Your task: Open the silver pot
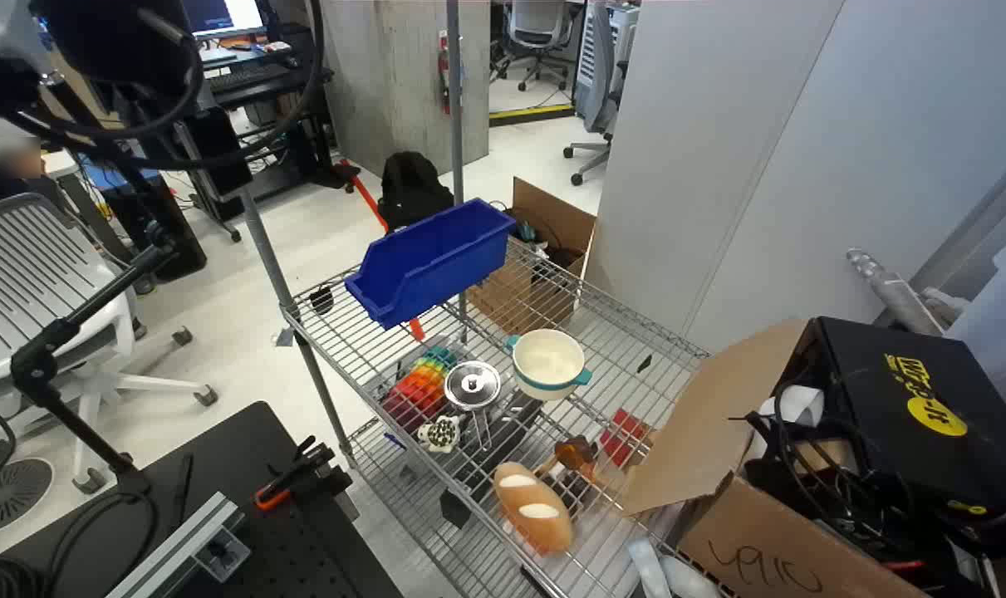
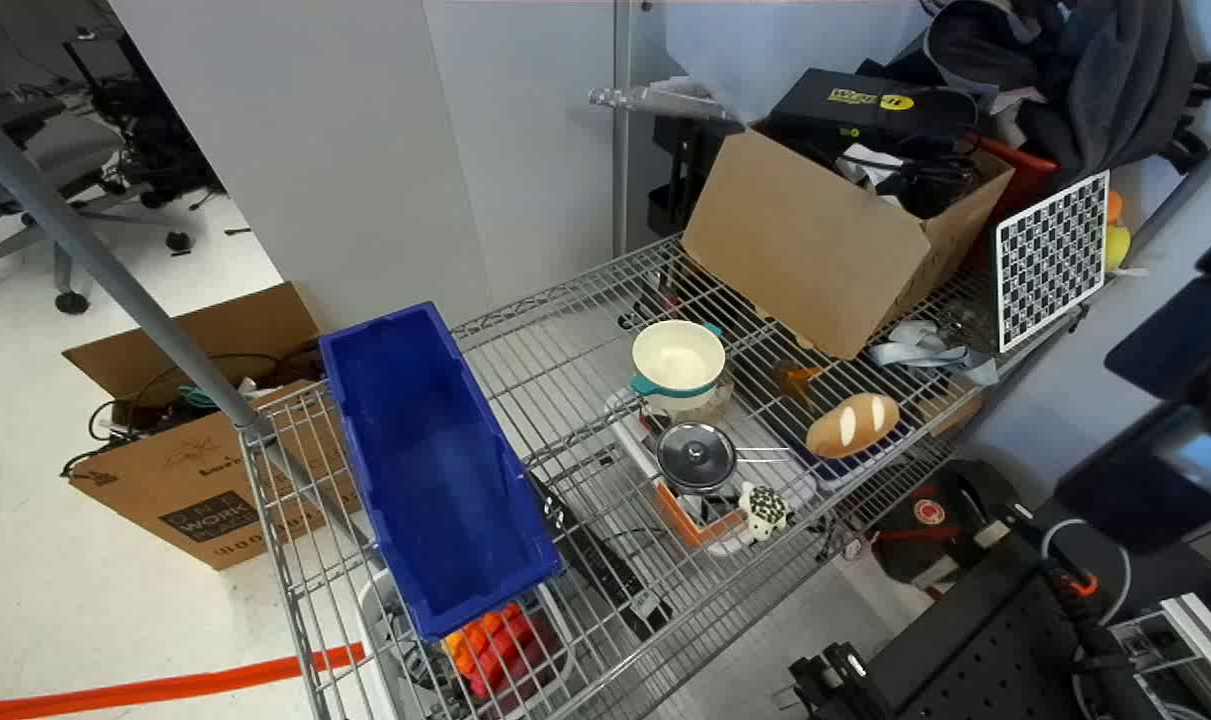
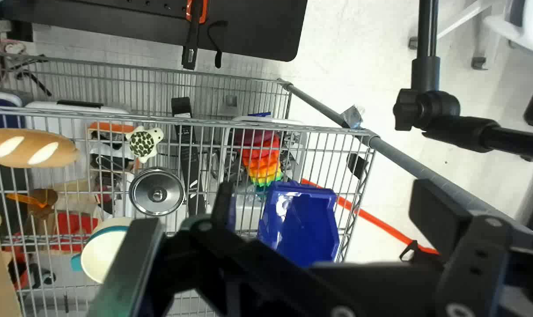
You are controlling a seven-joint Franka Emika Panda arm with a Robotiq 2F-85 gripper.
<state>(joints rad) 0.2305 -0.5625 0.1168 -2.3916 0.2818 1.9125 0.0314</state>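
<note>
The silver pot sits on the wire shelf with its lid on and the knob at the centre. It also shows in an exterior view, where its thin handle points toward the toy turtle, and left of centre in the wrist view. My gripper is open and empty, its two fingers wide apart. It is well above the shelf and apart from the pot; the blue bin shows between its fingers in the wrist view. Dark arm parts show at the edges of both exterior views, where the fingertips cannot be made out.
A cream bowl with teal handles stands close beside the pot. A toy turtle and a bread loaf lie nearby. A blue bin stands at one shelf end, a cardboard box at the other. Grey posts rise at the corners.
</note>
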